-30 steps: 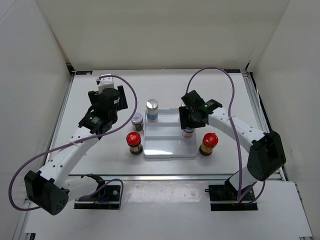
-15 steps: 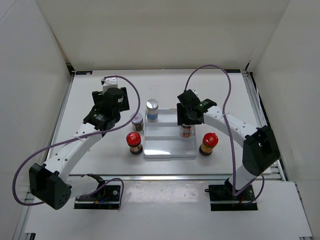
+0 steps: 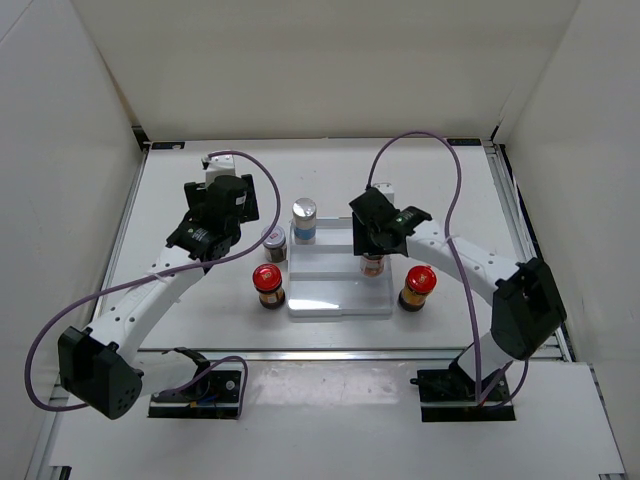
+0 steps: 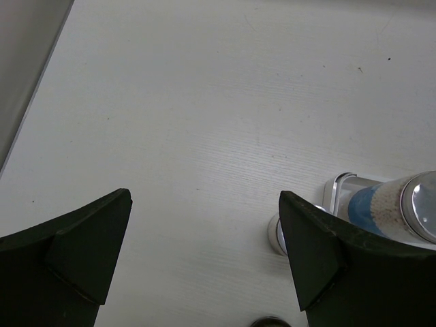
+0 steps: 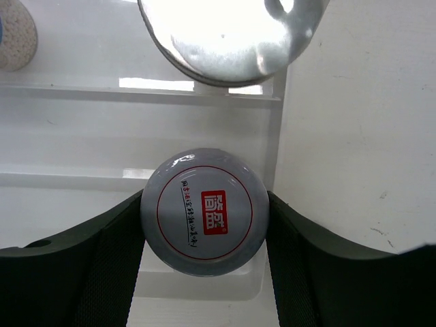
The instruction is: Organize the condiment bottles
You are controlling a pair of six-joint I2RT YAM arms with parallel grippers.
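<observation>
My right gripper (image 3: 375, 243) (image 5: 204, 225) is shut on a short grey-lidded jar (image 3: 373, 265) (image 5: 204, 219), which is over the lower steps at the right end of the white stepped tray (image 3: 330, 300). Whether the jar rests on a step I cannot tell. A silver cap (image 5: 231, 34) shows on the step behind it. A tall silver-capped bottle (image 3: 304, 218) (image 4: 388, 204) stands at the tray's back left. Another grey-lidded jar (image 3: 275, 243) and a red-lidded jar (image 3: 267, 285) stand left of the tray, and a second red-lidded jar (image 3: 418, 287) stands to its right. My left gripper (image 3: 222, 215) (image 4: 204, 259) hangs open, left of the bottles, above bare table.
White walls close in the table on three sides. Purple cables loop from both arms over the table. The arm bases (image 3: 200, 385) sit at the near edge.
My right gripper has carried the grey-lidded jar slightly left and back over the tray. The left gripper shifted a little to the right, then held still.
</observation>
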